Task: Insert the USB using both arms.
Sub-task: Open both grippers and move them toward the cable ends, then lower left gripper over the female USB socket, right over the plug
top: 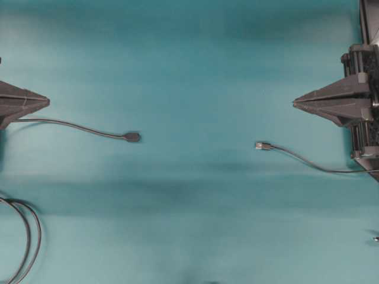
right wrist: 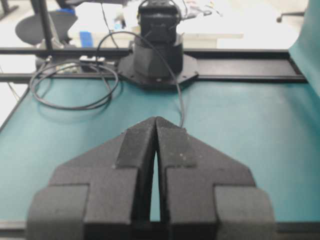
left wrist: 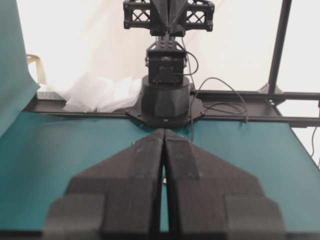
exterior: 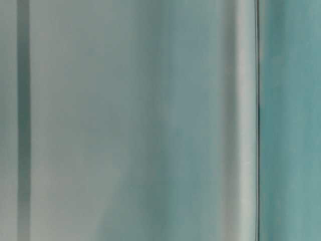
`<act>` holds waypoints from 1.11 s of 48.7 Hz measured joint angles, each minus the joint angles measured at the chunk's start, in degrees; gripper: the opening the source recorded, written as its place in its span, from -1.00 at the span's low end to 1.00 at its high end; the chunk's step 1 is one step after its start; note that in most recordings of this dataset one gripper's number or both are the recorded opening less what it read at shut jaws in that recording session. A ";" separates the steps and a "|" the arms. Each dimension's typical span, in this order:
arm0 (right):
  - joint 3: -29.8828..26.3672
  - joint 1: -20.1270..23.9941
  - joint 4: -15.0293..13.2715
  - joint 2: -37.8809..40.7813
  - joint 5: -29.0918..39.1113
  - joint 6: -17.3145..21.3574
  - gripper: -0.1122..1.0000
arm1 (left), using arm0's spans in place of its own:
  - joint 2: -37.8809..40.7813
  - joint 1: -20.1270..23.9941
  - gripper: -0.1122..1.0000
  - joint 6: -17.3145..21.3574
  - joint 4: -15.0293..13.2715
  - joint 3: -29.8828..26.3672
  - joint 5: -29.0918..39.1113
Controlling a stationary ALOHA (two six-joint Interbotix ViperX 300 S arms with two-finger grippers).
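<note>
With both arms parked at the bench (top: 189, 53) edges, I see the left claw (top: 47, 102) and right claw (top: 294, 103) closed, tips touching, gripping nothing. USB (top: 262, 145) lies on the bench below and inward of the right claw's tip, apart from it, cable (top: 314, 166) trailing back under that arm. Dark connector (top: 132, 137) lies inward of the left claw, well apart from the USB.

Even, soft overhead light — table-level view wholly blurred, wrist views blown out behind.
</note>
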 measured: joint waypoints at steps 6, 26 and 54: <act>-0.35 -0.09 -0.44 0.18 0.09 0.00 -0.80 | 0.09 -0.18 -0.74 0.00 -0.44 0.00 0.53; -5.98 -0.09 -0.53 0.53 20.39 0.97 -0.80 | 1.14 -0.26 -0.78 0.00 -0.62 -4.22 15.56; -9.67 0.44 -0.53 15.03 40.96 4.66 -0.80 | 12.66 -0.09 0.67 0.00 -0.62 -7.82 26.72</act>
